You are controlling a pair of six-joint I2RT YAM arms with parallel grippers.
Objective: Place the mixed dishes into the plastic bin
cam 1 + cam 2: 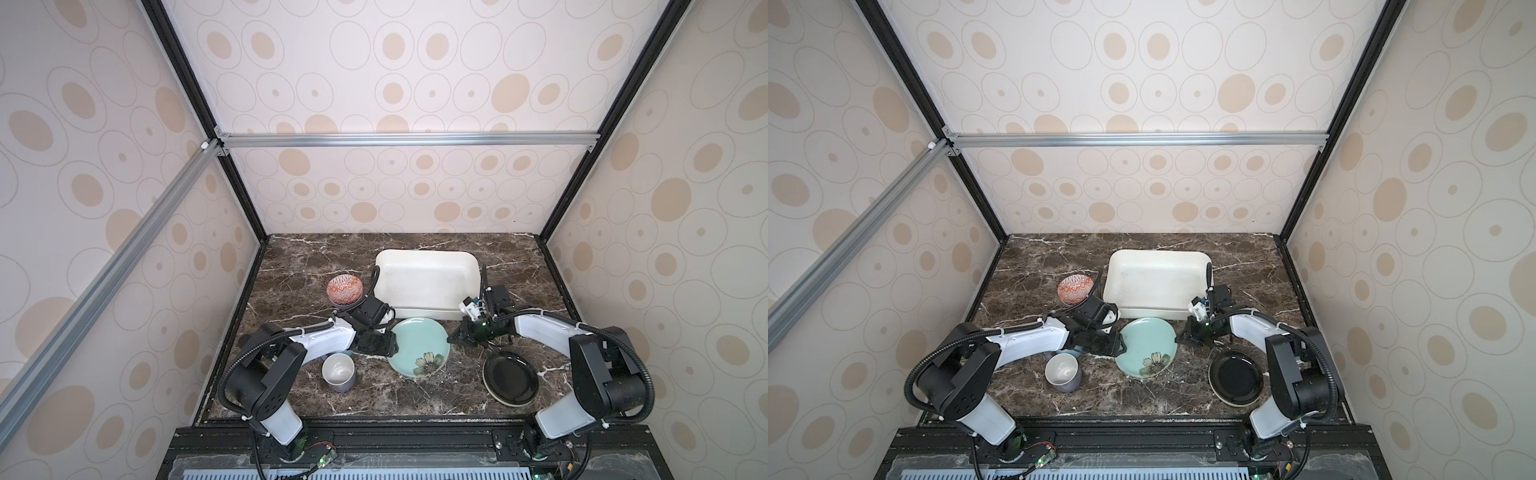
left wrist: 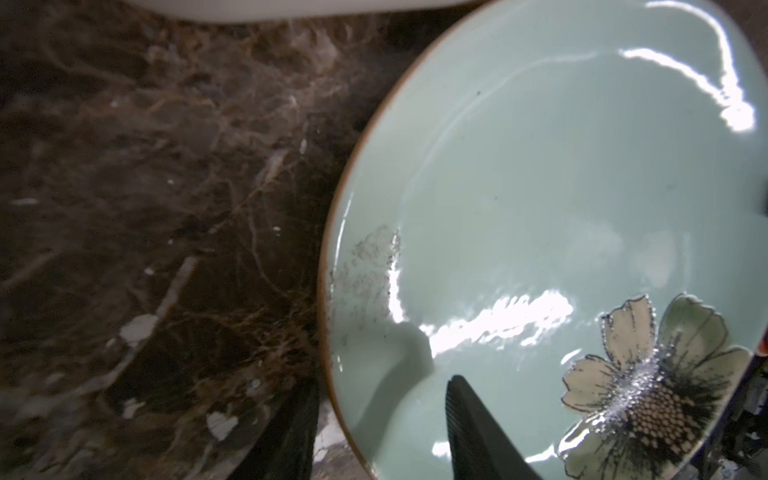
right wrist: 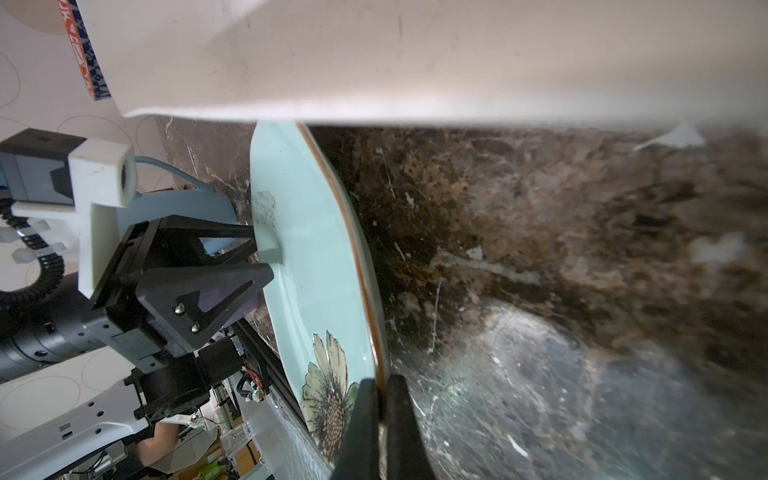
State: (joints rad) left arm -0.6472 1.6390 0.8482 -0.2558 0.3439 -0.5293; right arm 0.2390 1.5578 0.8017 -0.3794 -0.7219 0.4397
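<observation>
Right wrist view shows the right gripper (image 3: 380, 399) with its jaws pinching the near right rim of the teal plate (image 3: 316, 266), close to the painted flower. The grip is thin, on the very edge. In both top views the plate lies on the table (image 1: 399, 395) just in front of the bin (image 1: 419, 282), its far edge just beside the bin's near wall. The bin holds nothing yet.

The left gripper (image 1: 390, 348) sits at the plate's left rim with its jaws spread. In the left wrist view one finger (image 2: 478, 428) lies over the glazed face and the other is off the edge beside it, so the rim runs between them, not clamped.

The step in hand looks like a two-armed lift of this plate into the bin. To do it well, the left jaws should probably slide a little further onto the rim before closing, since glaze is slick and a shallow bite may slip. Both arms should then rise together and keep the plate level. Its far edge sits so near the bin's rolled rim that it could catch there, so lift clear first, then carry it forward and set it down flat.

The bowl (image 1: 344, 289), the grey mug (image 1: 338, 372) and the black plate (image 1: 511, 378) wait on the table.
</observation>
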